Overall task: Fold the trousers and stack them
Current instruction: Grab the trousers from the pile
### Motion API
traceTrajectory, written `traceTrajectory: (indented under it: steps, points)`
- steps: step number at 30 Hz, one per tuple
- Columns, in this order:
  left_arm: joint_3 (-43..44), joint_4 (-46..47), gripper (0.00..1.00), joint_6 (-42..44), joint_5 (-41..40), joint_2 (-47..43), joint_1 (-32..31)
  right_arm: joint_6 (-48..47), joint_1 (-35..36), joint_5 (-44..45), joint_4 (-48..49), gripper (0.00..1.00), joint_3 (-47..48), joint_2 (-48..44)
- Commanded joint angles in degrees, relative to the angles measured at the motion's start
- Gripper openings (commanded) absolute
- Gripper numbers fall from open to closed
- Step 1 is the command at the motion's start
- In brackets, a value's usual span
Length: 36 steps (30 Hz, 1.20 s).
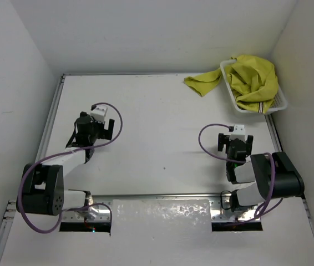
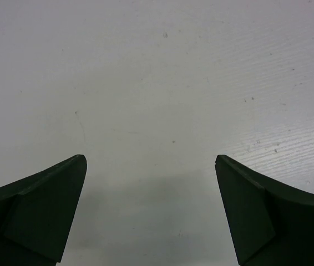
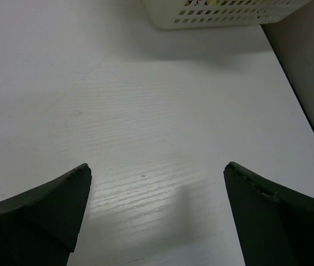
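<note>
The mustard-yellow trousers (image 1: 251, 77) lie bunched in a white mesh basket (image 1: 232, 101) at the far right corner, another yellow piece lying beside its left rim on the table; a striped waistband trim shows near the basket's front. My left gripper (image 1: 102, 126) is open and empty over the left of the table, far from the trousers. My right gripper (image 1: 236, 142) is open and empty, a short way in front of the basket. In the right wrist view the basket's wall (image 3: 223, 14) shows at the top edge; the left wrist view (image 2: 150, 166) shows only bare table.
White walls close in the table on the left, back and right. The right wall (image 3: 312, 72) stands close beside my right gripper. A metal rail (image 1: 162, 195) runs along the near edge between the arm bases.
</note>
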Motion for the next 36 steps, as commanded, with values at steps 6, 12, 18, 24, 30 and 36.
traceTrajectory:
  steps: [6, 12, 18, 24, 30, 36]
  points:
    - [1.5, -1.4, 1.0, -2.9, -4.4, -1.3, 0.2, -0.1, -0.3, -4.4, -19.3, 0.99, 9.6, -10.8]
    - [11.5, -17.4, 1.0, 3.4, 11.1, 0.3, 0.4, -2.2, -0.3, -28.1, -53.1, 0.82, 38.6, -18.8]
    - [19.3, -26.8, 1.0, 6.3, 15.8, 3.7, 0.3, 8.9, -6.9, -20.5, -87.5, 0.92, 85.0, 6.5]
    - [22.8, -31.9, 1.0, 8.0, 11.5, 5.4, 0.4, 18.8, -12.1, -12.9, -104.7, 0.99, 121.6, 37.2]
    - [25.6, -36.1, 1.0, 8.9, 11.4, 8.6, 0.3, 15.1, -14.2, 3.8, -94.0, 0.98, 123.0, 45.9]
    - [27.9, -37.1, 1.0, 8.8, 11.7, 11.6, 0.3, 5.5, -14.1, 4.6, -96.2, 0.88, 127.4, 55.5]
